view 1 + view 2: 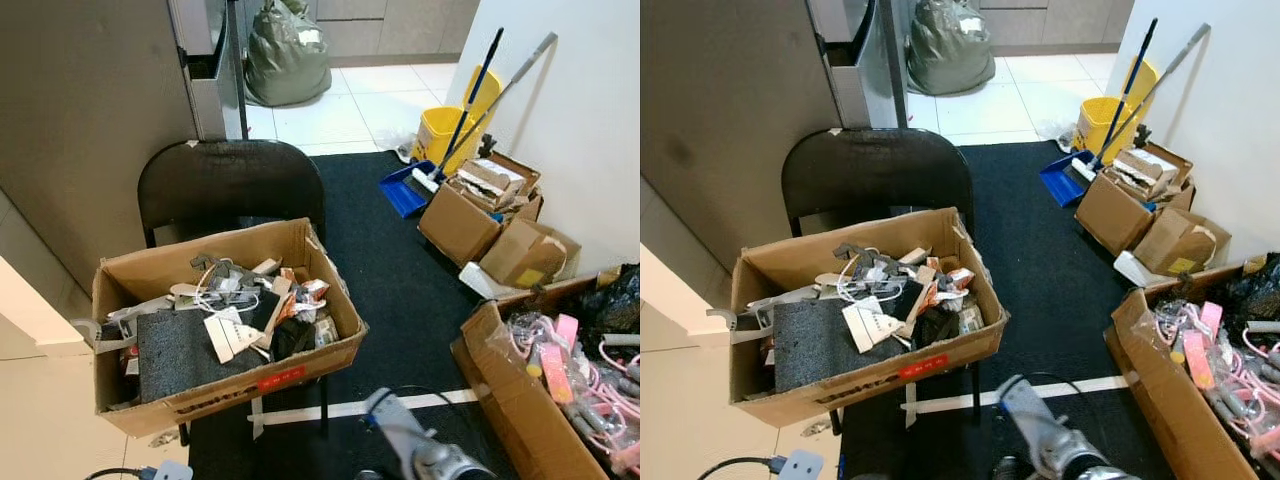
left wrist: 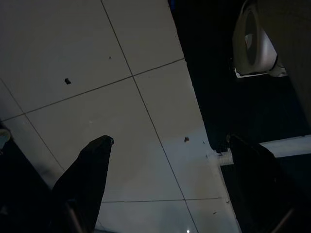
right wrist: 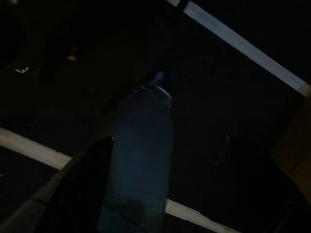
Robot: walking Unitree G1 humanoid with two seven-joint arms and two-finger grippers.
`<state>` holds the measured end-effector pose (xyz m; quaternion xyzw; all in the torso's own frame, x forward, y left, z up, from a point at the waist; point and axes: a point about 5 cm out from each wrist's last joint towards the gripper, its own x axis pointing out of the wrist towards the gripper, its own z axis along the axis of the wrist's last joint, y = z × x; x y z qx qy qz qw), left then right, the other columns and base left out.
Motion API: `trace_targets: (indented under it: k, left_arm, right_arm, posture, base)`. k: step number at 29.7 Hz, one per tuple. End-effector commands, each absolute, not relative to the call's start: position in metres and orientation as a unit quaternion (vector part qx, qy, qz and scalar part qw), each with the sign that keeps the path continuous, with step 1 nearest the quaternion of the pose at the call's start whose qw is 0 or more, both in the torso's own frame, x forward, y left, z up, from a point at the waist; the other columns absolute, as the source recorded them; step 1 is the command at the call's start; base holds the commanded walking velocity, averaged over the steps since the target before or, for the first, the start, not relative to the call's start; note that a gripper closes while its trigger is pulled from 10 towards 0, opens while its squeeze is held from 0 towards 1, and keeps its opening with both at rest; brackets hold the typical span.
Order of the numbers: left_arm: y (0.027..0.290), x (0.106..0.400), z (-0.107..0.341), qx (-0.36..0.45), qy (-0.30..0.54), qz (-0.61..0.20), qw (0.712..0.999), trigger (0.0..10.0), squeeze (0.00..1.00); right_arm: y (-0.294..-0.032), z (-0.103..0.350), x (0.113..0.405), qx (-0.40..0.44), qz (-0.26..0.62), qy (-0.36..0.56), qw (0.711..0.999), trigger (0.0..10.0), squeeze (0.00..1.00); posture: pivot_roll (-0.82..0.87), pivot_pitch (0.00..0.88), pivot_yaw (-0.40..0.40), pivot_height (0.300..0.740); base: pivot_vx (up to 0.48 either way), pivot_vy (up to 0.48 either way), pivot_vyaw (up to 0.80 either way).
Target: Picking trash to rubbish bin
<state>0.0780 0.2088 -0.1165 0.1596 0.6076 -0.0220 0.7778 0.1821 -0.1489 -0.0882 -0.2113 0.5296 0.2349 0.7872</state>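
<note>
You have one open cardboard box (image 1: 215, 395) of mixed trash resting on the seat of one black chair (image 1: 232, 180), directly ahead. Inside it lie a grey felt-like pad (image 1: 180, 350), white cables and torn card scraps. To your right, three more cardboard boxes stand on the black mat (image 1: 395, 260): two by the wall (image 1: 458, 222) (image 1: 525, 255), and one nearer (image 1: 520, 400) holding pink items. One yellow mop bucket (image 1: 445, 135) and one blue dustpan (image 1: 403, 188) sit beyond them, and one grey-green sack (image 1: 288, 52) lies on the tiled floor farther off.

Your right hand (image 3: 170, 184) hangs low over the dark mat, its two black fingers (image 3: 82, 189) spread, with a pale bottle-shaped object (image 3: 143, 160) between them; whether it is gripped cannot be told. Your left hand (image 2: 170, 184) hangs over pale floor tiles (image 2: 97, 73), its two fingers (image 2: 85, 179) spread and empty.
</note>
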Motion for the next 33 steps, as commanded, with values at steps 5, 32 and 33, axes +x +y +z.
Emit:
trace_targets:
  k: [5, 32, 33]
  left_arm:
    - [0.193, 0.088, -0.117, 0.146, 0.596, -0.034, 0.789, 10.0, 0.0]
    - [0.164, 0.074, -0.122, 0.131, 0.6, -0.093, 0.784, 10.0, 0.0]
    - [0.162, 0.074, -0.122, 0.135, 0.599, -0.105, 0.782, 10.0, 0.0]
  right_arm:
    - [-0.171, -0.084, 0.188, -0.22, 0.22, 0.534, 0.786, 10.0, 0.0]
    - [-0.165, -0.095, 0.162, -0.188, 0.25, 0.563, 0.765, 10.0, 0.0]
    - [-0.167, -0.097, 0.158, -0.186, 0.248, 0.567, 0.763, 10.0, 0.0]
  posture:
    - [0.06, 0.044, -0.018, 0.74]
    - [-0.03, 0.13, -0.033, 0.74]
    - [-0.04, 0.144, -0.029, 0.74]
  base:
    - [0.0, 0.0, 0.0]
    - [0.0, 0.0, 0.0]
    - [0.0, 0.0, 0.0]
